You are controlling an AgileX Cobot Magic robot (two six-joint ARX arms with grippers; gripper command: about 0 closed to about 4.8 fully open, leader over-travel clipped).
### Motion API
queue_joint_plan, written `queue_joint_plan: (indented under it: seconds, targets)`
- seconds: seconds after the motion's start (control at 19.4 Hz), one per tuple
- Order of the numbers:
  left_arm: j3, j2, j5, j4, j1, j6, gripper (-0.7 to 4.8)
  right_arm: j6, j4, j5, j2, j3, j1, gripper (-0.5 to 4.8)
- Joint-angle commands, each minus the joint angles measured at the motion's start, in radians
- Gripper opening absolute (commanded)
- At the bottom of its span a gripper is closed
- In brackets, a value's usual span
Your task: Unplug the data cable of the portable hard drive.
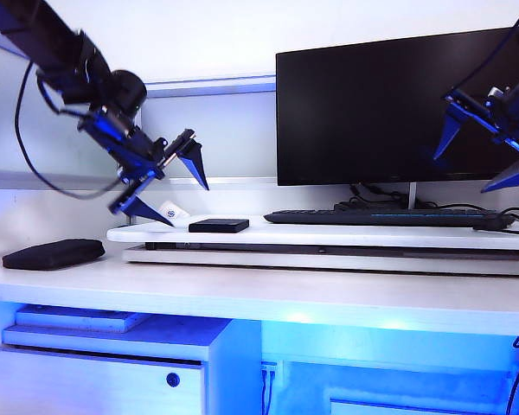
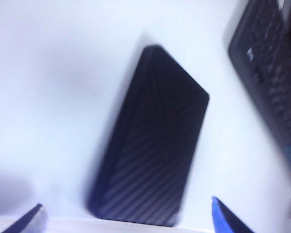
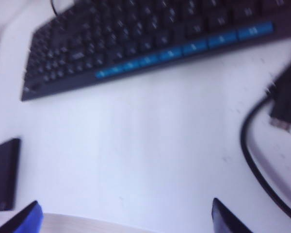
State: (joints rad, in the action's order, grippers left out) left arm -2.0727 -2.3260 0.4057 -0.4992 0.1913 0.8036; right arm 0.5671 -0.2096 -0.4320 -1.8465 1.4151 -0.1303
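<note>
Two arms hang above the white counter (image 1: 329, 294) in the exterior view. The left gripper (image 1: 169, 186) hovers over the left end of the raised white shelf (image 1: 346, 235), its blue fingers (image 1: 195, 164) spread wide and holding nothing. Just to its right on the shelf lies the portable hard drive (image 1: 219, 226), flat and black, near the left end of the keyboard (image 1: 381, 217) but apart from it. Behind the keyboard stands the monitor (image 1: 398, 108). The right gripper (image 1: 480, 160) hangs high at the right edge, in front of the monitor, fingers apart and empty. A soft black pouch (image 1: 54, 253) rests on the counter at far left.

From the left wrist, the portable hard drive (image 2: 153, 141) fills the middle, its ribbed top blurred, lying between the two spread fingertips (image 2: 228, 216); the keyboard (image 2: 269, 82) sits beside it.

From the right wrist, the data cable (image 3: 257, 160) curves across the white surface, its pale-tipped plug (image 3: 281, 121) lying free, well apart from the portable hard drive (image 3: 5, 172). The keyboard (image 3: 150, 43) lies beyond, and the fingers (image 3: 225, 218) stand wide open.
</note>
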Motion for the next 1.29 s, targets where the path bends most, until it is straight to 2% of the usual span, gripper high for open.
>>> queue_joint_plan:
  seconds: [0.05, 0.21, 0.26, 0.36, 0.57, 0.72, 0.83, 1.08, 1.29]
  targets:
    - [-0.059, 0.006, -0.085, -0.114, 0.0, -0.263, 4.79, -0.092, -0.035, 0.017, 0.008, 0.006, 0.0, 4.79]
    - [-0.112, 0.007, -0.139, -0.213, 0.0, -0.501, 4.79, -0.147, -0.063, 0.023, 0.014, 0.006, 0.0, 4.79]
    - [-0.136, 0.013, -0.172, -0.264, 0.001, -0.618, 4.79, -0.171, -0.082, 0.05, 0.026, 0.006, 0.0, 4.79]
    - [-0.153, 0.03, -0.245, -0.315, 0.006, -0.737, 4.79, -0.206, -0.11, 0.098, 0.054, 0.007, 0.0, 4.79]
    - [-0.152, 0.088, -0.365, -0.387, 0.006, -0.861, 4.79, -0.209, -0.217, 0.097, 0.098, 0.009, -0.001, 4.79]
    - [-0.152, 0.13, -0.386, -0.444, 0.006, -0.874, 4.79, -0.272, -0.336, 0.098, 0.109, 0.01, 0.001, 4.79]
    - [-0.152, 0.159, -0.376, -0.451, 0.006, -0.851, 4.79, -0.295, -0.355, 0.097, 0.135, 0.01, 0.0, 4.79]
    - [-0.152, 0.331, -0.336, -0.465, 0.051, -0.848, 4.53, -0.31, -0.283, 0.1, 0.364, 0.01, -0.001, 4.79]
    - [-0.152, 0.479, -0.23, -0.448, 0.084, -0.809, 4.5, -0.309, -0.286, 0.106, 0.568, 0.01, -0.001, 4.79]
